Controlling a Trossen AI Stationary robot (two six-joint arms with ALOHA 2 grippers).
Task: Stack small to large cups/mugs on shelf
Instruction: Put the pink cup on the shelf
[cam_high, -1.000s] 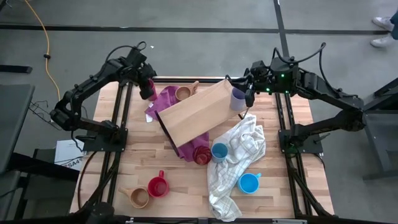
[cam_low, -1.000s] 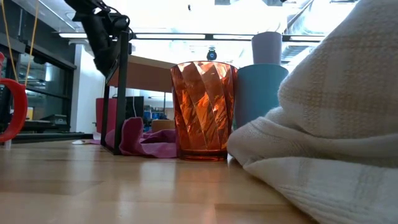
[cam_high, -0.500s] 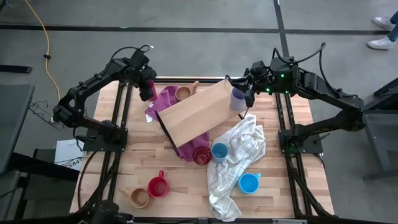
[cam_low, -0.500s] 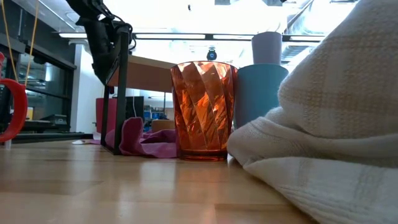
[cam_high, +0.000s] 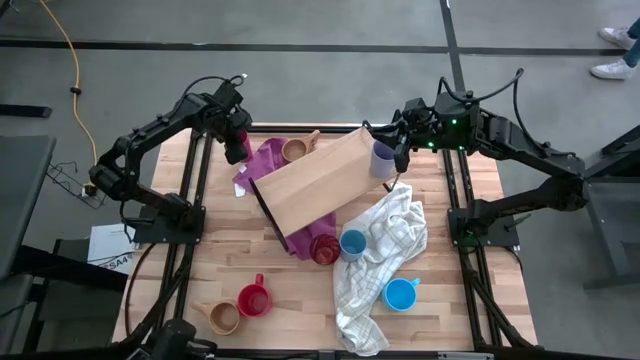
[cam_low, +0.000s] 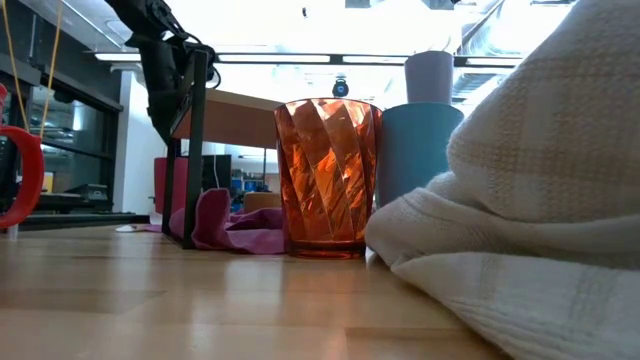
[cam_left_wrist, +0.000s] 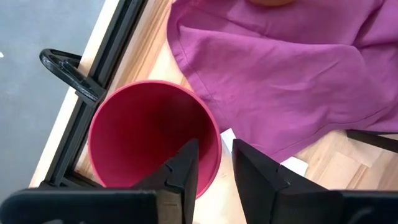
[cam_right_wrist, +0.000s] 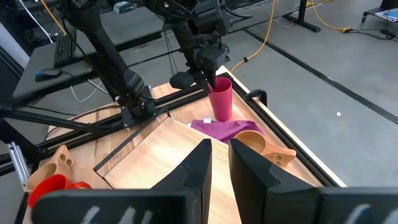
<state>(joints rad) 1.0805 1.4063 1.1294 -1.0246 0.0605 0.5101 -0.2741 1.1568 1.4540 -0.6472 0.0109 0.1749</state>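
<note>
The shelf stands askew mid-desk. No cup is nested in another, so the stacking looks barely begun. The one cup that may count is the lavender cup at the shelf's 2 o'clock corner. In the low view it rises above the board, but its base is hidden, so I cannot tell whether it stands on the shelf.

Eight cups show in all, one of each unless noted:
- Lavender cup, at 2 o'clock.
- Magenta cup, at 10 o'clock by the desk edge.
- Faceted red cup, at 6 o'clock and touching a blue cup.
- Two blue cups, one beside the red cup and a handled one further out at 5.
- Red mug, at 7.
- Two tan mugs, one at 12 and one out at 7.

There is also one purple cloth and one white towel.

The left claw stands parted astride the magenta cup's rim and does not visibly pinch it. The right claw hangs just beside the lavender cup, parted by a narrow gap with nothing in it.
</note>
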